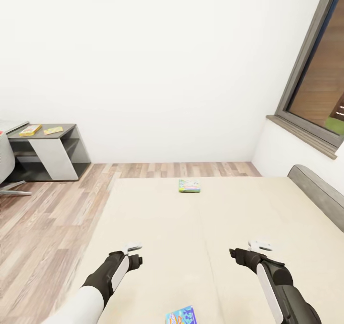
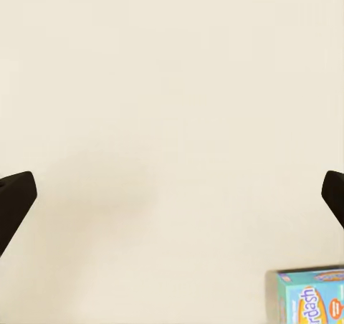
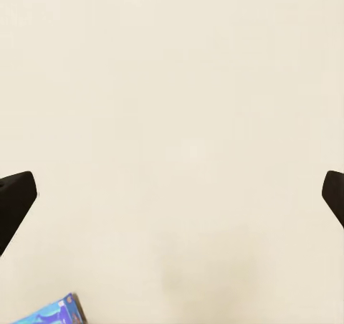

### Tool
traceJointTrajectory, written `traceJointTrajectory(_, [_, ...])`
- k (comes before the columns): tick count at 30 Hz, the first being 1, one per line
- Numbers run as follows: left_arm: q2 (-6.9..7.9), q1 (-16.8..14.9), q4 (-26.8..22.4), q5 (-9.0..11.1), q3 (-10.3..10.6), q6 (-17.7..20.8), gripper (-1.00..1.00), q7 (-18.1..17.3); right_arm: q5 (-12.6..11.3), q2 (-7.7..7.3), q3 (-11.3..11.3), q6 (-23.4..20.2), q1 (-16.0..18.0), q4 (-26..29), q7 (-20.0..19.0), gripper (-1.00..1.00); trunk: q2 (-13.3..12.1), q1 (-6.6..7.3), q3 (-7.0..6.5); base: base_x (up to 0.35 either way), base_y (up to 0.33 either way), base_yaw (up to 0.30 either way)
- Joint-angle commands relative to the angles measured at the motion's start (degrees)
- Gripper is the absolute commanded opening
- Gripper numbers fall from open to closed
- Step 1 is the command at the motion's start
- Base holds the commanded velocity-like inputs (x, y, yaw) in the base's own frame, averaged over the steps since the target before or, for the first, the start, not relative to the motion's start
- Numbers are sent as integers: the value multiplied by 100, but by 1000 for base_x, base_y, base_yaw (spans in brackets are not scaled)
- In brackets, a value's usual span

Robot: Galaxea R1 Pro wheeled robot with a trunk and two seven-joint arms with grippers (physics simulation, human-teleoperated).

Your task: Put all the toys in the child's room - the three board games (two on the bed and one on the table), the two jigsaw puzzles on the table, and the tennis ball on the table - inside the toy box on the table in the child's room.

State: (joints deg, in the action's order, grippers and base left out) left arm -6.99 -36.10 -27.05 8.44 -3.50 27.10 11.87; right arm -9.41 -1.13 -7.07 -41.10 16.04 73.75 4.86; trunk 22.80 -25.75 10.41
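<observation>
The cream-beige bed (image 1: pixel 200 247) spreads out in front of me. A pale green board game (image 1: pixel 189 185) lies flat near its far edge; a teal-green box corner with printed letters (image 2: pixel 312 295) also shows in the left wrist view. A blue cartoon board game (image 1: pixel 181 316) lies close to me between my arms, and its corner (image 3: pixel 50 314) appears in the right wrist view. My left gripper (image 1: pixel 135 255) hovers open over bare cover, left of the blue game. My right gripper (image 1: pixel 237 253) is open too, over bare cover to the right. Neither holds anything.
A low dark grey-topped cabinet (image 1: pixel 48 147) stands at the back left on the wood-plank floor (image 1: pixel 43 219), with two flat yellow items (image 1: pixel 30 130) on top. A grey headboard (image 1: pixel 317 190) and a window (image 1: pixel 320 85) are on the right. Part of a grey chair (image 1: pixel 5 164) shows at far left.
</observation>
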Motion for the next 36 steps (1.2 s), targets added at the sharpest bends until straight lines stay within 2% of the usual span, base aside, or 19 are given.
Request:
traceJointTrajectory(1, [-4, -3, -11, 61, -19, 24, 100, 35, -58, -2, 4, -23, 4, 8, 51, 100, 12, -4, 12, 0, 176, 0])
traceJointTrajectory(27, [-4, -3, -11, 62, -19, 25, 100, 35, -53, -2, 4, -25, 4, 8, 50, 100, 12, -4, 12, 0, 187, 0])
traceJointTrajectory(36, [-4, -3, -11, 61, -19, 24, 100, 35, -53, -2, 4, -28, 4, 8, 50, 100, 12, -4, 12, 0, 41, 0])
